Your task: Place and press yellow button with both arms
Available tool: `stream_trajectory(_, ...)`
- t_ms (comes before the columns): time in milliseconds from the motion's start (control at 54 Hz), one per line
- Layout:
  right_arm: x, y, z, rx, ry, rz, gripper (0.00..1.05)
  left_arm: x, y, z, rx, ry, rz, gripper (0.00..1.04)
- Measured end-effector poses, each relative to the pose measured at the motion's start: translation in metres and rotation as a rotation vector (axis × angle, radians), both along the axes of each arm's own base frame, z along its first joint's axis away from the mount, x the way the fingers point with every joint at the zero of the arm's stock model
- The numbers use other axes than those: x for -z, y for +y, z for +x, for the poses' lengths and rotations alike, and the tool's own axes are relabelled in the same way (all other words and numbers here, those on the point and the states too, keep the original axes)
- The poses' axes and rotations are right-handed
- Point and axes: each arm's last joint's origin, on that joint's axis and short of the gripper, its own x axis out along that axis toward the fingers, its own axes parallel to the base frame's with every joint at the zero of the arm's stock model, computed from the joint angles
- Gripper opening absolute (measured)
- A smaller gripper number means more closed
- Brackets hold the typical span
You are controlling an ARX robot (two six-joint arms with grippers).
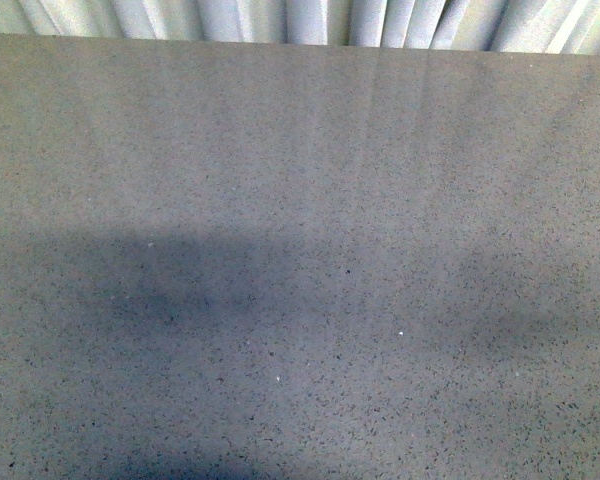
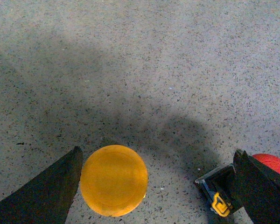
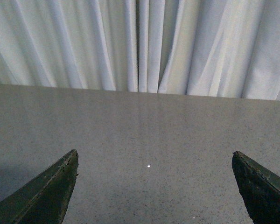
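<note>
Left fingers [image 2: 42, 196] stand wide apart over the tabletop [image 2: 144, 60], gripping nothing. The yellow button [image 2: 114, 180] sits between them, just beside one finger, with only its cap showing from above and its body hidden beneath. The other finger partly covers a red dome [image 2: 273, 163] and a small squarish part [image 2: 215, 181] with a yellow tab [image 2: 219, 204]; whether these belong together is unclear. Right fingers [image 3: 46, 191] are equally wide and empty, facing a pale curtain [image 3: 144, 42]. From the front, only shadowed tabletop shows.
</note>
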Motion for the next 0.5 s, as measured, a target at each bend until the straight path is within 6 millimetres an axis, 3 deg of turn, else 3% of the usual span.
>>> stream_trajectory(500,0.0,0.0,0.0,0.0,0.0,0.0,0.96,0.013,0.004,0.0,-0.022,0.024,-0.011,0.96)
